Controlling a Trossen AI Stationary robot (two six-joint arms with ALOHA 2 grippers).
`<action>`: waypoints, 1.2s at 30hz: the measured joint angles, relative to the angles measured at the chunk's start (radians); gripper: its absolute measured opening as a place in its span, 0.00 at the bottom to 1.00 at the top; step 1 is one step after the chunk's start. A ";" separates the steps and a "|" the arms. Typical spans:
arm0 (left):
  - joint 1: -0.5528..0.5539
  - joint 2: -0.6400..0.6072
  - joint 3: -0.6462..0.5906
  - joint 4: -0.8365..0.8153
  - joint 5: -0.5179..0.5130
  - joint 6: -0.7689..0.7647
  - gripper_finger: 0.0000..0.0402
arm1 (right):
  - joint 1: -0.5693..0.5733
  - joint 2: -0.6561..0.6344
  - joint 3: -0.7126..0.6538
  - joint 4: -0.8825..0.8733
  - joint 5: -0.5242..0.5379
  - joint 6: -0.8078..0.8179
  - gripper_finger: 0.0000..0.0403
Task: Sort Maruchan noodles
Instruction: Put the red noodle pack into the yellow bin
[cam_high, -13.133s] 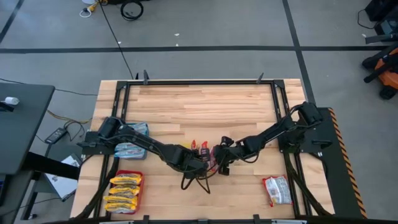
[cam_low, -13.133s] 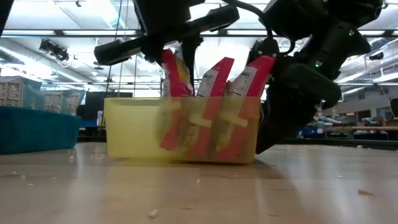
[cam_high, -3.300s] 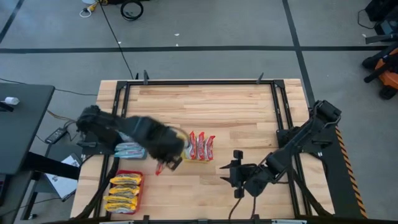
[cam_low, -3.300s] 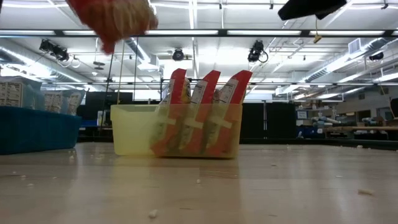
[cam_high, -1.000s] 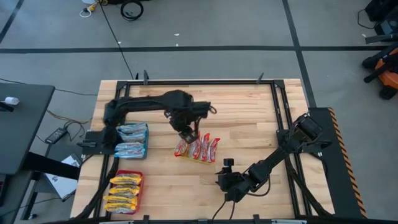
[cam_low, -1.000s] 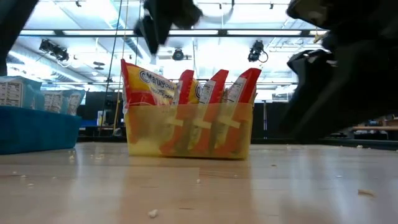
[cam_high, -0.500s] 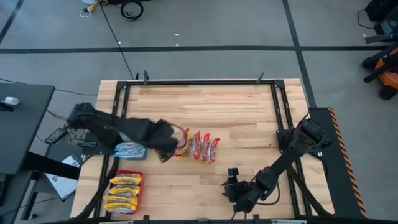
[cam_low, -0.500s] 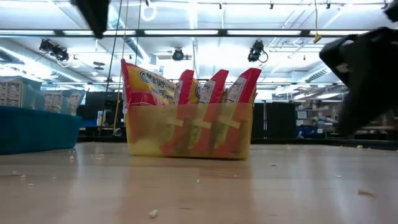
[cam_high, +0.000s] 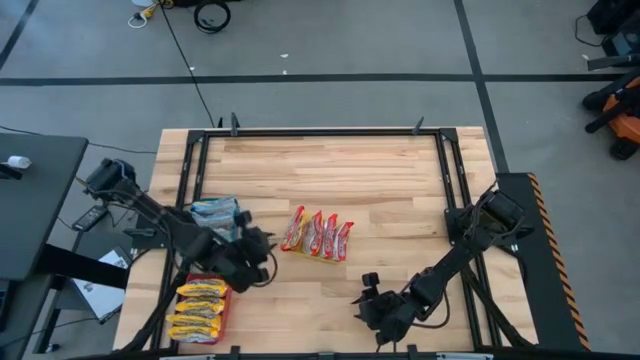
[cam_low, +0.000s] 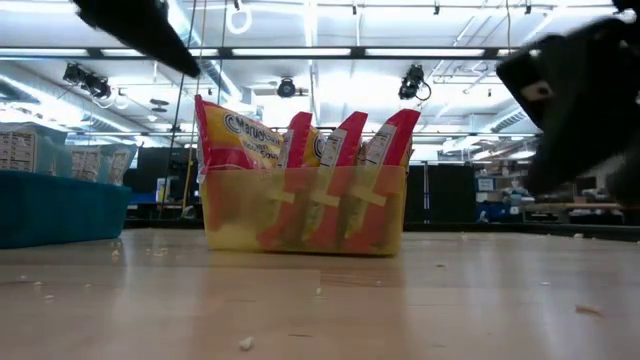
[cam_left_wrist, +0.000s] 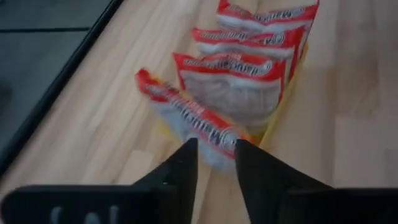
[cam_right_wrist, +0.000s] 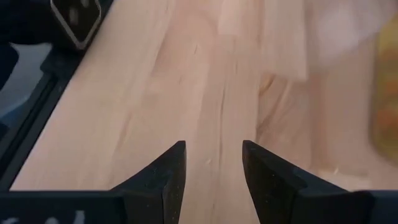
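While your left gripper (cam_high: 262, 262) hangs over the left-front part of the table (cam_high: 380, 170), its fingers (cam_left_wrist: 183, 165) stand a narrow gap apart with nothing between them, so you hold nothing there. It sits between the blue tray (cam_high: 212, 209) and the red tray (cam_high: 200, 309), off to the left of the yellow tray (cam_low: 300, 210).

You can see four red-and-white noodle packets (cam_high: 316, 235) standing on edge in that yellow tray near the table's middle (the low view shows them leaning, tops above the rim). The packet nearest your left gripper tilts more than the other three, as the left wrist view shows (cam_left_wrist: 193, 118).

Your yellow-orange packets (cam_high: 198, 310) stand on edge in a row in the red tray at the front left corner. Your pale blue-white packets (cam_high: 218, 208) lie in the blue tray just behind it, partly under the left arm.

Your right gripper (cam_high: 372, 300) is low over the front of the table, right of centre, well apart from every tray. Its fingers (cam_right_wrist: 165, 177) are spread apart and empty, with bare wood between them.
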 joint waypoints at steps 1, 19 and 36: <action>0.020 0.000 -0.034 0.080 0.005 0.030 0.26 | 0.000 0.000 0.000 0.021 0.011 -0.018 0.40; 0.337 0.143 -0.330 0.869 0.205 0.204 0.01 | -0.009 0.000 0.000 0.105 0.017 -0.080 0.38; 0.319 -0.029 -0.252 0.815 0.153 0.349 0.01 | -0.009 0.000 0.000 0.104 0.008 -0.061 0.38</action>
